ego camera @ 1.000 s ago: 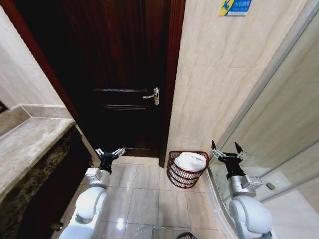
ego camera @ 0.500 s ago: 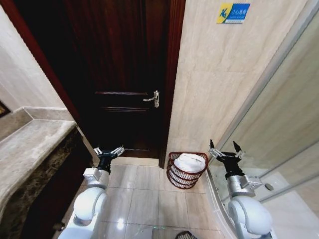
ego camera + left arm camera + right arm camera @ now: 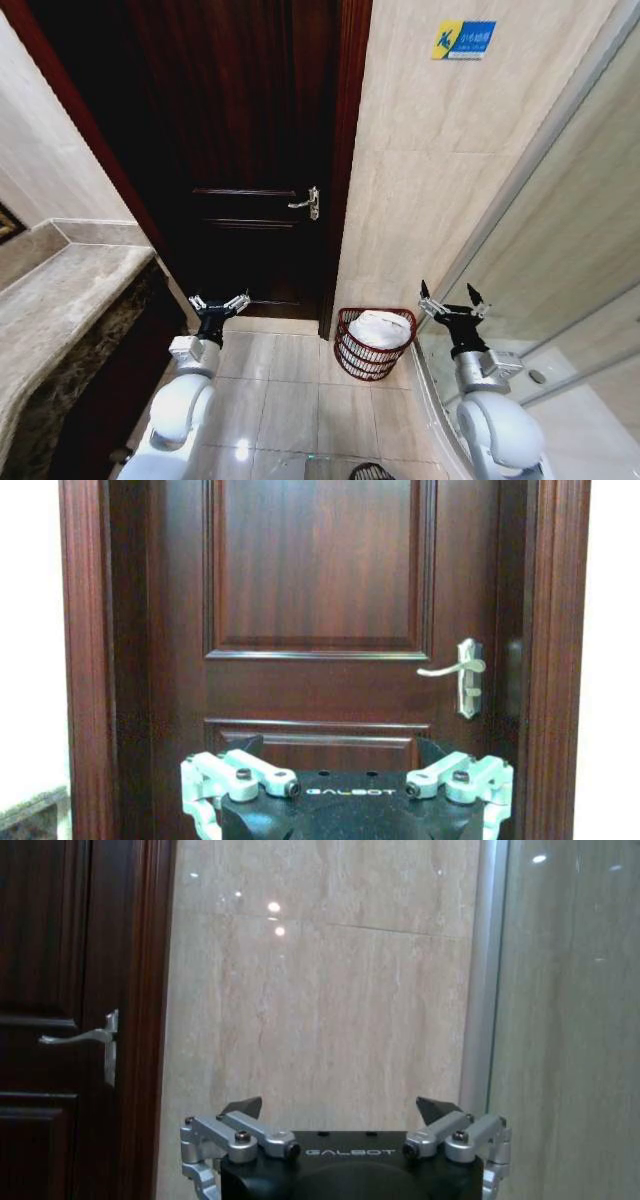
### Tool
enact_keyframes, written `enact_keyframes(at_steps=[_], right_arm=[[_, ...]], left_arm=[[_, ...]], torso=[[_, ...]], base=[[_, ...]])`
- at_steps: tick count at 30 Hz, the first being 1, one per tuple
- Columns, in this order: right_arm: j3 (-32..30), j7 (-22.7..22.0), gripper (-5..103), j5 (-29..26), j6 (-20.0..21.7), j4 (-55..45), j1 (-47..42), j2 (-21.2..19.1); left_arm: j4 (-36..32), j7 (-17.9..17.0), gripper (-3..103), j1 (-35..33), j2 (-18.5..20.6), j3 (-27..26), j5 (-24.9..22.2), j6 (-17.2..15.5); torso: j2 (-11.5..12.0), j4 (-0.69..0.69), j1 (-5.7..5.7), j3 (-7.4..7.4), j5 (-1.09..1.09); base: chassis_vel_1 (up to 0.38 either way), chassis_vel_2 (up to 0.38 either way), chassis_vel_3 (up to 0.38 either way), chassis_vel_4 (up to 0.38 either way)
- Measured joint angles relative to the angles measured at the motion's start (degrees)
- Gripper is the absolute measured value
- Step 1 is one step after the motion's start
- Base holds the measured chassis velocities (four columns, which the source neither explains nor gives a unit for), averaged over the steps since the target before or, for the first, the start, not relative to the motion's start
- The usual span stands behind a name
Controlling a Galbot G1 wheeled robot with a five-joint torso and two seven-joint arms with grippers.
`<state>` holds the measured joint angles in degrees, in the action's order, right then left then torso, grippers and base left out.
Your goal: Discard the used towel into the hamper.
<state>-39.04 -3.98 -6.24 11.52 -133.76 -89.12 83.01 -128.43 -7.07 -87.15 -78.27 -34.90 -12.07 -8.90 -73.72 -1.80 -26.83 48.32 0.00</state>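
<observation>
- Hamper point(image 3: 374, 343): dark reddish-brown open-weave basket, sitting on the tiled floor point(image 3: 275, 390) at the foot of the beige wall point(image 3: 430, 190), just beside the door frame, tilting slightly.
- Towel point(image 3: 381, 327): white, lying bundled inside the hamper, its top showing at rim level.
- Left gripper point(image 3: 219, 303): hanging low in front of the dark wooden door point(image 3: 250, 150), well apart from the hamper; fingers point(image 3: 245, 745) spreading apart and grasping nothing.
- Right gripper point(image 3: 446, 301): hovering just to the right of the hamper, near the glass shower panel point(image 3: 570, 240); fingers point(image 3: 243, 1107) released wide, carrying nothing.
- Door handle point(image 3: 306, 202): silver lever, sitting on the door's right edge.
- Stone tabletop point(image 3: 60, 300): running along the robot's left.
- Blue sign point(image 3: 464, 38): hanging high on the wall above the hamper.
</observation>
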Motion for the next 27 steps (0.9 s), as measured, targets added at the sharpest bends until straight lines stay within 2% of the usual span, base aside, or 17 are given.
enact_keyframes(at_steps=[13, 19, 25, 27], right_arm=[[0.31, -0.29, 100, -0.23, 1.00, -1.03, 0.37, 0.00], [0.61, -0.48, 100, -0.22, 1.27, -1.33, 0.15, 0.10], [0.65, -0.96, 100, -0.31, 1.62, -1.75, -0.01, 0.00], [0.66, -1.09, 100, -0.70, 2.92, -2.46, -0.28, -0.02]], left_arm=[[0.03, 0.00, 100, -0.10, 0.15, 0.38, 0.08, -0.03], [0.06, -0.07, 100, -0.78, 0.27, 0.21, -0.74, 1.89], [0.02, -0.22, 100, -1.46, 0.22, 0.18, -1.12, 3.03], [0.02, -0.24, 100, -1.75, 0.26, -0.16, -1.12, 3.12]], torso=[[-4.27, 0.00, -1.97, 2.31, 0.00], [-6.23, 0.00, -2.82, 3.42, 0.00], [-6.53, 0.00, -2.96, 3.60, 0.00], [-6.51, 0.01, -2.95, 3.59, 0.00]], base=[[0.000, 0.000, 0.000, 0.000], [0.000, 0.000, 0.000, 0.000], [0.000, 0.000, 0.000, 0.000], [0.000, 0.000, 0.000, 0.000]])
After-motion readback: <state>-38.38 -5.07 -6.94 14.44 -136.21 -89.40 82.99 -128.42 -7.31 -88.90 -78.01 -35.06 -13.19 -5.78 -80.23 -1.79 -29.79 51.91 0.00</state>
